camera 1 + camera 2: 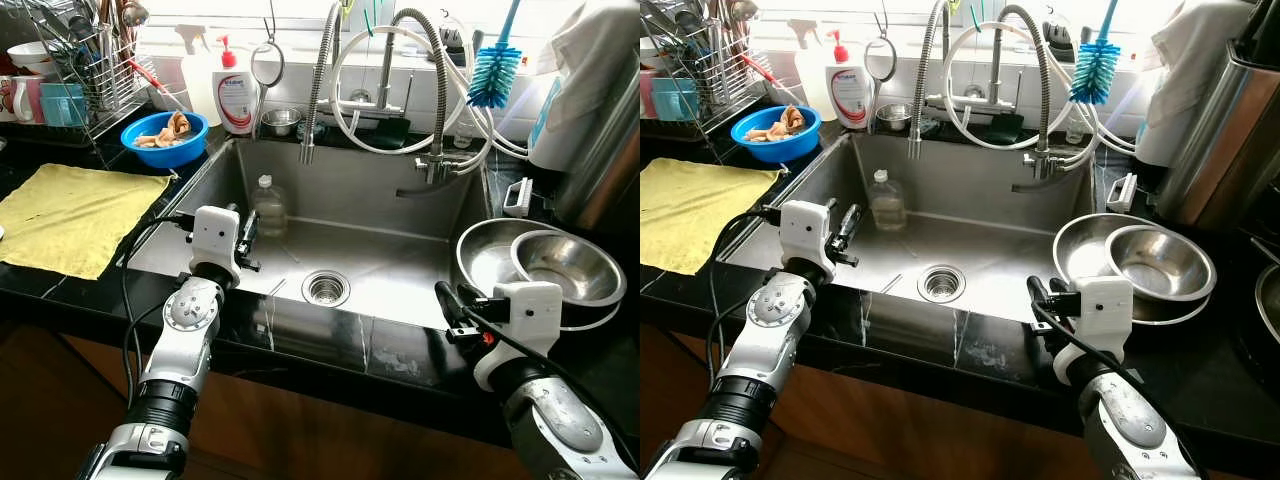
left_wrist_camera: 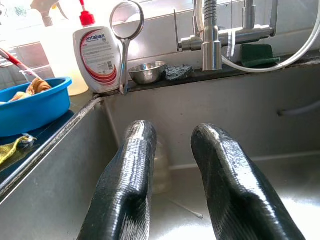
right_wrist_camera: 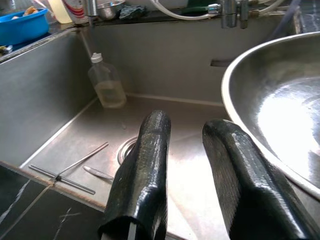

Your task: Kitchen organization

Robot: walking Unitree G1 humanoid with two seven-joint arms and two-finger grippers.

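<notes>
Both silver arms reach up from the near edge of the black marble counter. Over the sink's front left corner the left gripper hangs with its two black fingers a little apart and nothing between them. At the front right rim the right gripper sits just beside the steel bowls, fingers likewise spread and empty.

Between them lies the brushed steel sink, deep and square-walled, with open floor around the round drain. A clear plastic bottle holding pale liquid stands against the back left wall, straight ahead of the left gripper. A thin metal utensil lies flat on the sink floor near the front.

Right of the basin, two shiny nested steel bowls overhang its edge. A yellow cloth lies flat on the left counter, with a blue plastic bowl behind it. Coiled spring faucets arch over the back ledge beside a white soap dispenser.
</notes>
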